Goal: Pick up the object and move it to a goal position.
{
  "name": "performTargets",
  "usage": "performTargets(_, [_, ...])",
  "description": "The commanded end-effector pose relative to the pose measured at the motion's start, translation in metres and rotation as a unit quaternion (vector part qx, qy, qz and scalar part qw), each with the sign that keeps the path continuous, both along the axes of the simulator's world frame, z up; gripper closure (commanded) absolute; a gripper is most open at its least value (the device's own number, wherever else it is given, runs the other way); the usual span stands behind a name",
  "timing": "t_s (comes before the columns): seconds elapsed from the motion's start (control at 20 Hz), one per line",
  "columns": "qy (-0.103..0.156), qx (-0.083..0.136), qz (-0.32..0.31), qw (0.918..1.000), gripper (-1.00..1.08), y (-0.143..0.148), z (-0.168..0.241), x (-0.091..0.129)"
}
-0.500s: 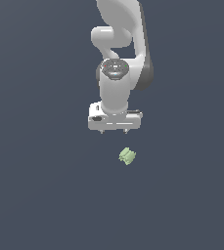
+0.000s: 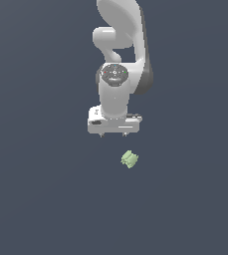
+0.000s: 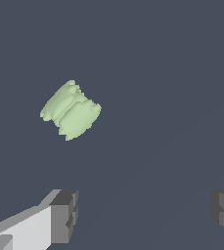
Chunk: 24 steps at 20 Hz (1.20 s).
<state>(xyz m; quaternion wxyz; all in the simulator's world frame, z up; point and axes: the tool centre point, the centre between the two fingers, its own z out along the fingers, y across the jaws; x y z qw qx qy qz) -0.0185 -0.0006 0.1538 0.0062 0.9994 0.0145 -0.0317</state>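
Note:
The object (image 2: 129,159) is a tiny pale green lumpy piece with ridged sides, lying on the dark grey floor. It also shows in the wrist view (image 3: 71,110), apart from both fingers. My white gripper (image 2: 113,134) hangs above the floor, just behind the object and a little toward the exterior view's left. It is open and empty, its two fingertips (image 3: 63,216) spread wide with bare floor between them.
The dark grey floor (image 2: 41,189) stretches flat all around. The white arm (image 2: 119,45) rises behind the gripper. No goal marker shows.
The gripper has shifted slightly; the object lies in the same spot.

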Motion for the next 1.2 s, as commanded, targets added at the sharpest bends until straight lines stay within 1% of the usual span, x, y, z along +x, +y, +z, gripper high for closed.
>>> performTargets(0.0, [0.003,-0.003,-0.001,1.0000,-0.92,-0.003,-0.002,-0.002])
performTargets(0.35, [0.002,-0.002,0.009,1.0000,-0.92,-0.001,-0.003,0.000])
performTargets(0.55, [0.001,-0.001,0.033,0.9994,-0.92,0.003,-0.007,0.004])
performTargets(0.75, [-0.001,0.000,0.071,0.9975,-0.92,0.009,-0.012,0.010])
performTargets(0.95, [-0.004,0.002,0.122,0.9925,-0.92,0.019,-0.020,0.018])
performTargets(1.15, [-0.008,0.005,0.186,0.9826,-0.92,0.031,-0.029,0.027])
